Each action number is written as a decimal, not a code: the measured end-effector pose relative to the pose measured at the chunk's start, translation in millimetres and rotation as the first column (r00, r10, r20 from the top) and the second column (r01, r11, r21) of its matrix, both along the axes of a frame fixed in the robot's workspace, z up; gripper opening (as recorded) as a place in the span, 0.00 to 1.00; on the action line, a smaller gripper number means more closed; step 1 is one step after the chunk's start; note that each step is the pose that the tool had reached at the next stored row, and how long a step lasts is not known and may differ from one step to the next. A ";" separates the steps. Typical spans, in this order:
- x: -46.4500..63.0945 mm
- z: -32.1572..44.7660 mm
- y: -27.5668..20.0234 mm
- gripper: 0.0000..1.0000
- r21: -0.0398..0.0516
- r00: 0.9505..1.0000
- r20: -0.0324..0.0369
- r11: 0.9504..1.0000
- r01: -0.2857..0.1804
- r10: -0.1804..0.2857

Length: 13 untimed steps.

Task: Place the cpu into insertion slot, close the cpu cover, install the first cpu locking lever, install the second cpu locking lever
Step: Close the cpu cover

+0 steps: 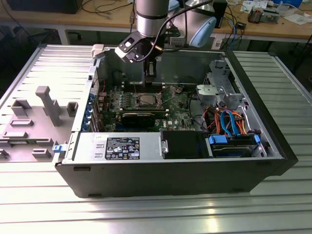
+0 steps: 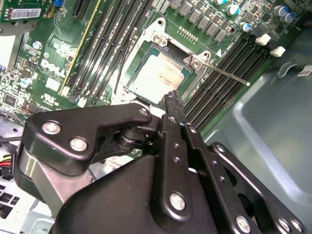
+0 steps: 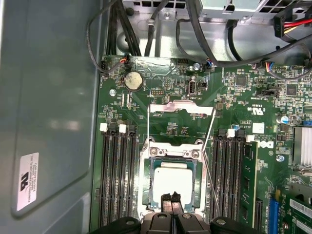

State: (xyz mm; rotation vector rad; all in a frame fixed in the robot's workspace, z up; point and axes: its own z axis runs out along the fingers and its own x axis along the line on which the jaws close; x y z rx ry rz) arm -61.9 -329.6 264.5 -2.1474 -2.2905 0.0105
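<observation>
The cpu (image 3: 173, 181) (image 2: 156, 75) lies flat in the insertion slot (image 3: 171, 150), its dull silvery top facing up; in the exterior view it is a small pale square (image 1: 146, 101) on the green board. The cpu cover (image 3: 180, 106), a thin metal frame, stands swung open off the socket's end. A thin locking lever (image 3: 209, 161) (image 2: 226, 74) sticks out free beside the socket. My gripper (image 3: 171, 197) (image 2: 170, 101) (image 1: 151, 75) hangs just over the cpu's edge, its black fingers pressed together and holding nothing.
Long black memory slots (image 3: 117, 175) (image 3: 234, 165) flank the socket. The grey case wall (image 3: 48, 97) rises close beside them. A grey drive cage (image 1: 217, 90), orange and blue cables (image 1: 229, 122) and the power supply (image 1: 122, 146) crowd the case.
</observation>
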 end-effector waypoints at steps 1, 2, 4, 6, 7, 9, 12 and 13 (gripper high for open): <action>0.0 0.9 0.0 0.11 0.000 1.000 0.000 1.000 0.000 0.000; -0.3 2.4 0.0 0.11 0.000 1.000 0.000 1.000 0.000 0.000; -1.4 4.3 0.0 0.11 0.000 1.000 0.003 1.000 0.000 0.000; -2.4 5.0 0.0 0.11 0.000 1.000 0.005 1.000 0.000 0.000; -3.1 5.3 0.0 0.11 0.000 1.000 0.006 1.000 0.000 0.000; -4.4 6.0 0.0 0.11 0.000 1.000 0.009 1.000 0.000 0.000; -5.6 6.6 0.1 0.11 0.000 1.000 0.012 1.000 0.000 0.000; -5.6 7.0 0.0 0.11 0.000 1.000 0.012 1.000 0.000 0.000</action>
